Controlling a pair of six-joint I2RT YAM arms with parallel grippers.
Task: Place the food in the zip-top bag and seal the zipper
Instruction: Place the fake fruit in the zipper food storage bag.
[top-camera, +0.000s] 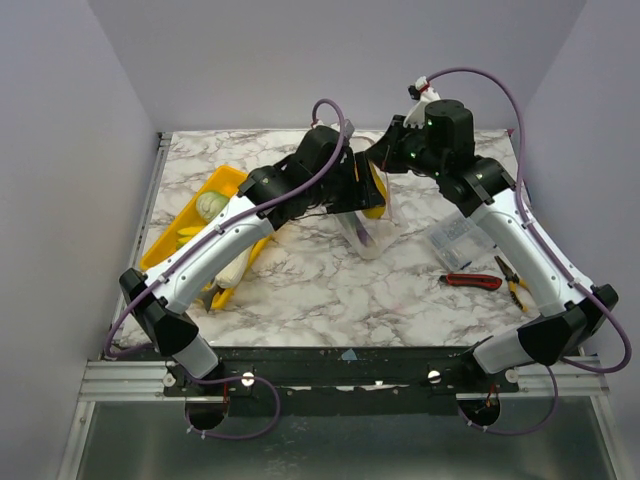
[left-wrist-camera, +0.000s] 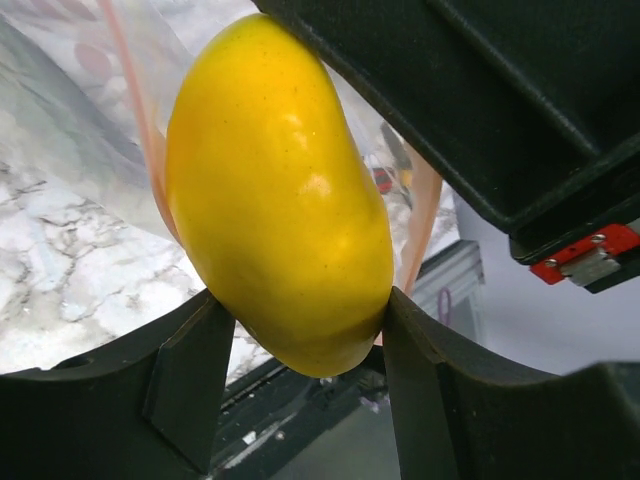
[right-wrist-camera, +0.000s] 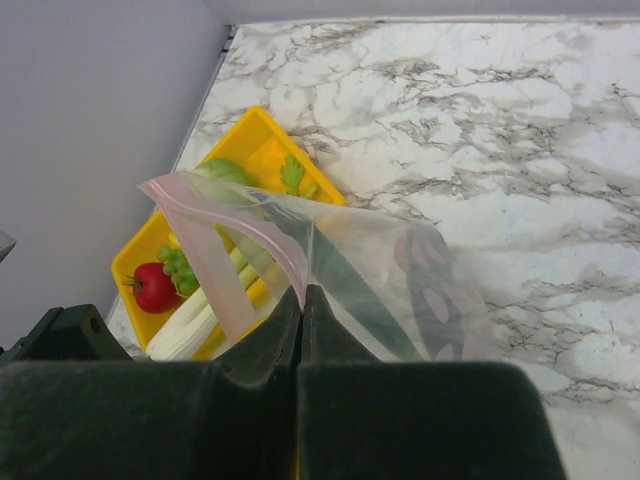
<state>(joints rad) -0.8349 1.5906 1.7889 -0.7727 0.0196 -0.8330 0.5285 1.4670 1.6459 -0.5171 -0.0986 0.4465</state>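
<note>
My left fingers (left-wrist-camera: 305, 345) pinch the yellow oval (left-wrist-camera: 280, 190) across its lower end, one pad on each side. Most of the fruit stands out past them. My right fingers (right-wrist-camera: 303, 308) are pressed together on one lip of the zip-top bag (right-wrist-camera: 400, 270), lifting it off the desk (right-wrist-camera: 480, 120) so the mouth sags open toward the yellow tray (right-wrist-camera: 265, 135).

From the left wrist, the clear film and the pink zipper (right-wrist-camera: 212, 255) sit right behind the fruit. I judge it is at the mouth, though I cannot tell whether it has passed the rim. The step in hand is feeding it in.

To do it well, I should lead with the narrow tip and aim between the two pink lips, not at the film. The lifted lip needs to be held firm and high so the floppy plastic does not fold shut. I should let go only once the fruit is well below the strip, or it may roll out.

The red piece (right-wrist-camera: 153, 287) and pale stalks (right-wrist-camera: 190, 320) lie in the tray, not yet bagged.
</note>
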